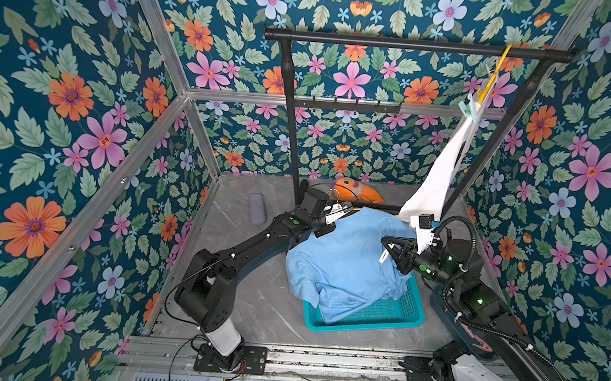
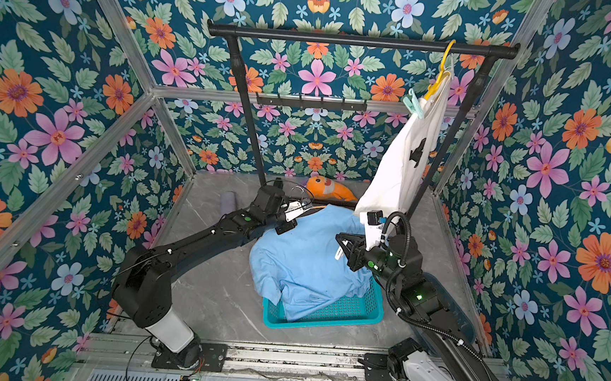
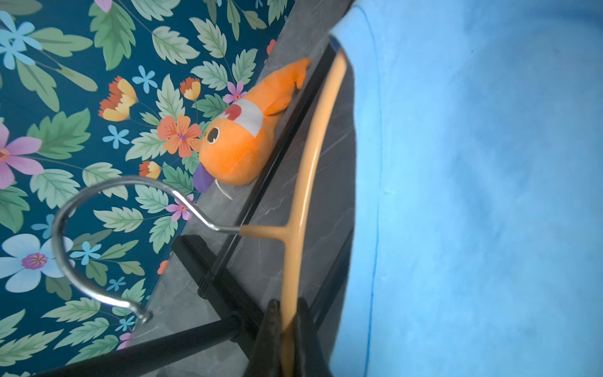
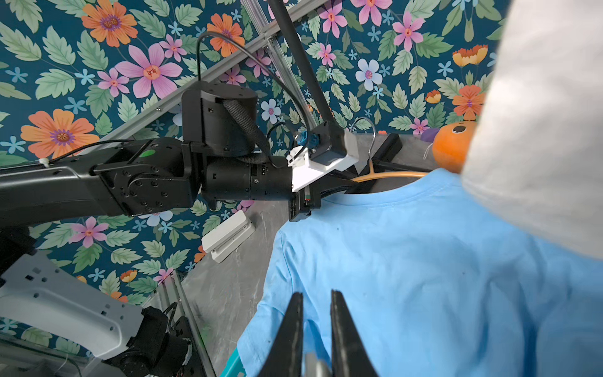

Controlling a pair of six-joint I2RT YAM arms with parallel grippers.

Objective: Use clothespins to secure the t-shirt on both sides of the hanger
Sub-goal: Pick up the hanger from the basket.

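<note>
top views, left gripper (image 1: 347,207): shut at the collar end of the blue t-shirt (image 1: 350,260); its own wrist hides what it holds here.
top views, right gripper (image 1: 388,250): narrow, above the blue t-shirt, with a white clothespin (image 1: 384,256) showing only as a sliver between the fingers.
top views, teal basket (image 1: 360,326): mostly covered by the draped blue t-shirt.
top views, mint clothespin (image 2: 413,105): clipped on the near shoulder of the white t-shirt (image 2: 401,168), which hangs on a yellow hanger (image 2: 440,75) from the black rack (image 2: 344,39); the far shoulder is hidden.
left wrist, left gripper: fingers (image 3: 272,326) pinched tight on one arm of the tan hanger (image 3: 306,169); the other arm disappears under the t-shirt's neck; the steel hook points toward the wall beside the orange plush (image 3: 241,143).
right wrist, right gripper: fingers (image 4: 293,326) close together over the blue cloth, a pale blurred piece between them, cut off at the picture's edge.
right wrist, white t-shirt: a blurred mass that covers part of the plush.
</note>
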